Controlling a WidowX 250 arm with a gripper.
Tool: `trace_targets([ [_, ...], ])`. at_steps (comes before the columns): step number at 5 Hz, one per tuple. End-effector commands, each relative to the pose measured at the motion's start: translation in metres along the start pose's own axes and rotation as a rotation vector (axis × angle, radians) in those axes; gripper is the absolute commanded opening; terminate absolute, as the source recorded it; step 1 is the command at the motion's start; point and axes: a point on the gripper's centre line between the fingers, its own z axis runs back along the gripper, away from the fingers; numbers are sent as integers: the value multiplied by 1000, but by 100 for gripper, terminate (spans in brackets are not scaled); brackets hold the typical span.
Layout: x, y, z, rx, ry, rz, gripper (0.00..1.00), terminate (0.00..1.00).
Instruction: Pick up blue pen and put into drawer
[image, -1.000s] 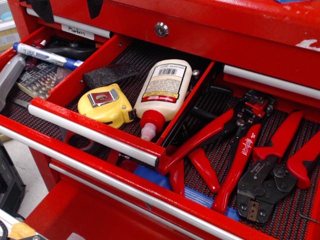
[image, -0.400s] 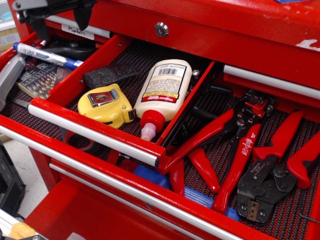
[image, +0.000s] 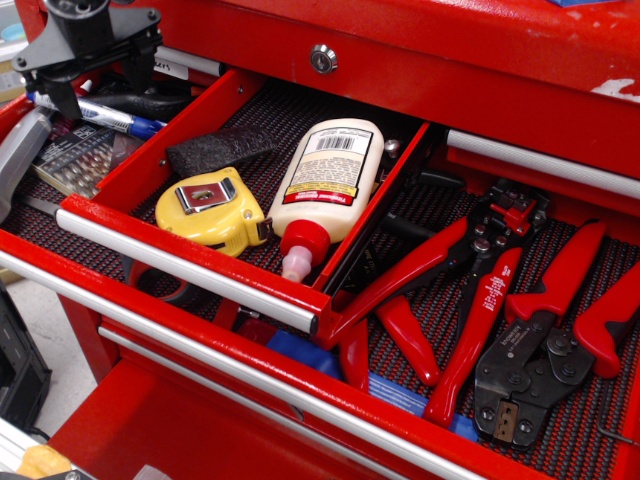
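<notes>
The gripper (image: 103, 88) hangs at the top left corner of the view, a black body with 2 dark fingers (image: 141, 72) spread apart and pointing down, nothing between them. It stands directly above the blue pen (image: 112, 117), whose white barrel with dark print lies slanted across the far left compartment, its blue end pointing toward the red divider. The pen's other end sticks out past the left finger. Whether the fingertips touch the pen cannot be told from this view.

The pen rests over a clear case of drill bits (image: 72, 157) near the left edge of the toolbox, with a black object (image: 150, 101) just behind it.

In the open red drawer (image: 190, 262) at the middle, 1 yellow tape measure (image: 212, 207) sits near the front rail, a white glue bottle (image: 326, 180) with a red nozzle lies lengthwise just beside it along the right wall, and a dark block (image: 220, 148) lies toward the back left corner.

In the wider drawer below, toward the right edge, red-handled crimping pliers (image: 545, 335) and wire strippers (image: 470, 270) lie on a black ribbed liner. A flat blue strip (image: 400, 393) shows under the handles near the front edge.

A round lock (image: 322, 59) is set in the closed drawer face above.
</notes>
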Motion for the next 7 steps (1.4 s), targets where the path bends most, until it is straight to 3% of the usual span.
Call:
trace_targets([
  [1,26,10,-32,-24,-25,-25,100,0],
  [2,33,6,-55,-54,-9,-25,100,0],
  [3,25,6,-71,-58,12,21,0,0],
  [5,27,-3,-6,97,37,5,0,0],
  [6,28,-9,48,210,25,40,0,0],
  [7,21,-17,96,292,-24,69,0,0],
])
